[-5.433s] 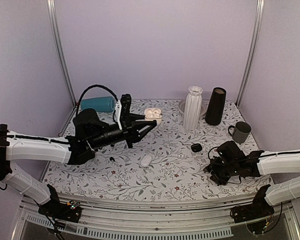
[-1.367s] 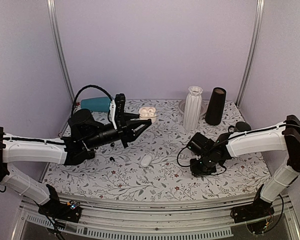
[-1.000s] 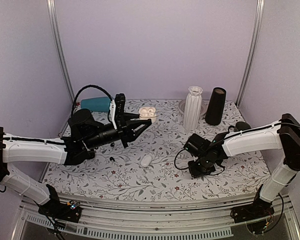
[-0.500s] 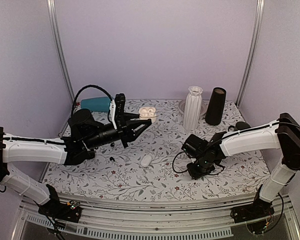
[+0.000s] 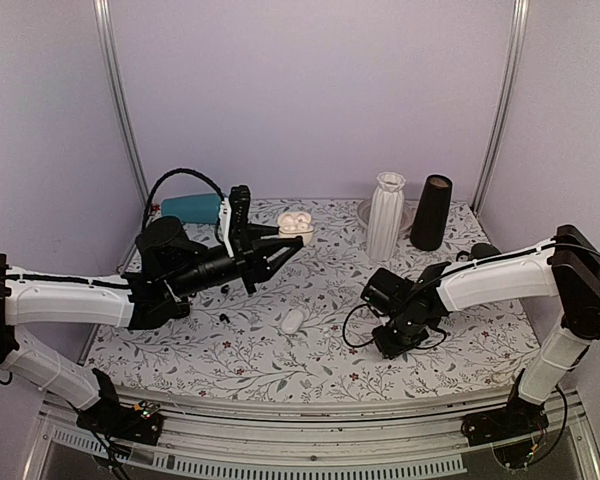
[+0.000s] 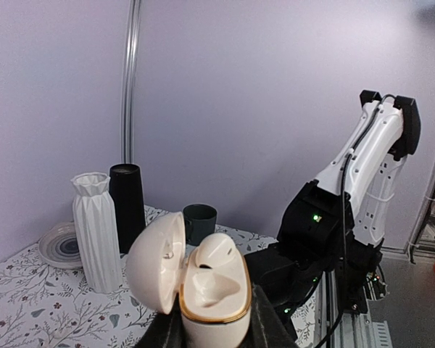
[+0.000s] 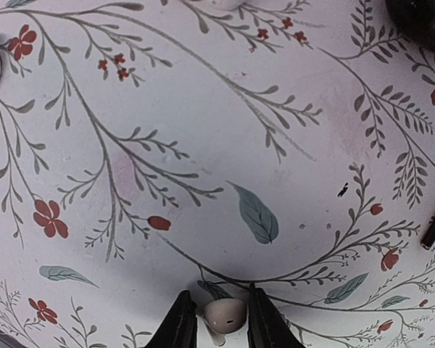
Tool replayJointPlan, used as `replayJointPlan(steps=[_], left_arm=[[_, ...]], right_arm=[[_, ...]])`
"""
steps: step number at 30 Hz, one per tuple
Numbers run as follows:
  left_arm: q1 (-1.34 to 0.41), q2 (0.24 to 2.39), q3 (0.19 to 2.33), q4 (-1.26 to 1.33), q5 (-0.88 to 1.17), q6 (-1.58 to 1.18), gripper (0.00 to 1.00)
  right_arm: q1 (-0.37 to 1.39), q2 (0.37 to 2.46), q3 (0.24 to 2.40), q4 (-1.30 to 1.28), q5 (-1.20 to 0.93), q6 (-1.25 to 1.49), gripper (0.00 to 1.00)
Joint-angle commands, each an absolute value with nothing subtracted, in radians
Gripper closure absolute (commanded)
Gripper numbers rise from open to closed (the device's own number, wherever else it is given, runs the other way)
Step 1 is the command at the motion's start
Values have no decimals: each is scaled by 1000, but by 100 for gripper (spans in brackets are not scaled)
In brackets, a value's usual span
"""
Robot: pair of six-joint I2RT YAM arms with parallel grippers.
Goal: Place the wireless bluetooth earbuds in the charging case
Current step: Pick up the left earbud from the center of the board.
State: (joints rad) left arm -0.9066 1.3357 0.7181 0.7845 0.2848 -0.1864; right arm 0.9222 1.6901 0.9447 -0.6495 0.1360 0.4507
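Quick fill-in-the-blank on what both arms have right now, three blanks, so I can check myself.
1. The left gripper holds a cream case with its lid ___.
2. The right gripper's fingers stand around one small pale ___.
3. Beside the white vase stands a tall ___ cup.
Missing words: open; earbud; black.

White tubular links, black joints and wrist housings on left arm [image 5: 70, 298] and right arm [image 5: 490, 283]. Black cable [image 5: 175, 180] looping over the left wrist, another curling beneath the right. Black tapered fingers [image 7: 180, 326]. Tiny green lights [image 6: 315, 217] on dark housing.
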Motion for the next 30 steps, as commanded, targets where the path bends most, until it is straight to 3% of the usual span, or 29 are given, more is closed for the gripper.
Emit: replayJointPlan(steps=[1, 10, 30], left_arm=[[-893, 1341, 743, 787, 297, -176, 100], [-892, 1338, 742, 783, 298, -178, 100], [-892, 1336, 748, 779, 304, -181, 100]], right_arm=[[928, 1722, 947, -655, 128, 449, 77], [929, 1709, 939, -671, 118, 451, 71], [928, 1670, 891, -633, 39, 453, 70]])
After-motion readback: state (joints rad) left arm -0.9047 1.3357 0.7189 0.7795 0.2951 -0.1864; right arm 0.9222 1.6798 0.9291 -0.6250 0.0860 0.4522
